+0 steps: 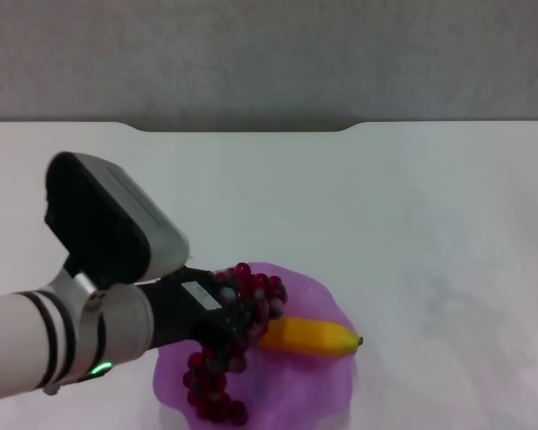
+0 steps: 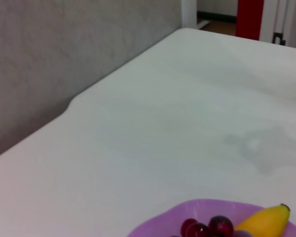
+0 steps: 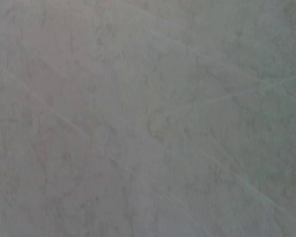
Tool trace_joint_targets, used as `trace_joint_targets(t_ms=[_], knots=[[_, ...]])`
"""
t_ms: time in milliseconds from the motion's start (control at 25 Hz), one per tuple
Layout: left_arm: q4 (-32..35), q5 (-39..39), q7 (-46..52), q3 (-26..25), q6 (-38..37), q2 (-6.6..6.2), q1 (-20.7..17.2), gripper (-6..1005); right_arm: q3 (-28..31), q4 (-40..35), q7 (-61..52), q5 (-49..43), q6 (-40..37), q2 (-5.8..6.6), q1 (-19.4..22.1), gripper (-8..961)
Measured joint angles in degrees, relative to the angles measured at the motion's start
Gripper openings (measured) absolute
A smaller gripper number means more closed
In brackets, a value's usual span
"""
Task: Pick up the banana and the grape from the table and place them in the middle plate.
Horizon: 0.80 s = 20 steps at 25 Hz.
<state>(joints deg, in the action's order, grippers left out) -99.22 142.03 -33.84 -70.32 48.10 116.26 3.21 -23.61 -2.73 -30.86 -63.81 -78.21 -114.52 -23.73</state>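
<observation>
The purple scalloped middle plate point(image 1: 296, 387) sits near the table's front edge. The yellow banana point(image 1: 309, 338) lies across the plate's right half, dark tip pointing right. The dark red grape point(image 1: 254, 289) bunch stretches over the plate's left half, from its far rim to its near rim. My left gripper point(image 1: 226, 324) reaches in from the left and sits right at the middle of the bunch, touching it. In the left wrist view, the plate's rim point(image 2: 160, 223), a few grapes point(image 2: 207, 228) and the banana's tip point(image 2: 264, 222) show. The right arm is out of view.
The white table point(image 1: 403, 206) stretches wide around the plate, with a notched far edge point(image 1: 242, 131) against a grey wall. The right wrist view shows only a plain grey surface. A doorway with a red panel point(image 2: 249, 17) lies beyond the table's far corner.
</observation>
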Motion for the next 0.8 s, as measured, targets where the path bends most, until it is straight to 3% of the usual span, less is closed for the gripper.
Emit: trace_joint_targets(t_ms=[480, 560, 800], knots=[[5.3, -3.8, 0.1, -1.9, 2.9, -0.02, 4.4, 243, 0.0, 0.0, 0.0, 0.0, 0.0, -0.04, -0.3, 15], [7.0, -6.3, 0.0, -3.4, 4.5, -0.07, 5.7, 242, 0.0, 0.0, 0.0, 0.0, 0.0, -0.08, -0.3, 15], [11.7, -17.5, -5.0, -8.0, 10.9, -0.27, 9.9, 362, 0.0, 0.0, 0.0, 0.0, 0.0, -0.09, -0.4, 15]])
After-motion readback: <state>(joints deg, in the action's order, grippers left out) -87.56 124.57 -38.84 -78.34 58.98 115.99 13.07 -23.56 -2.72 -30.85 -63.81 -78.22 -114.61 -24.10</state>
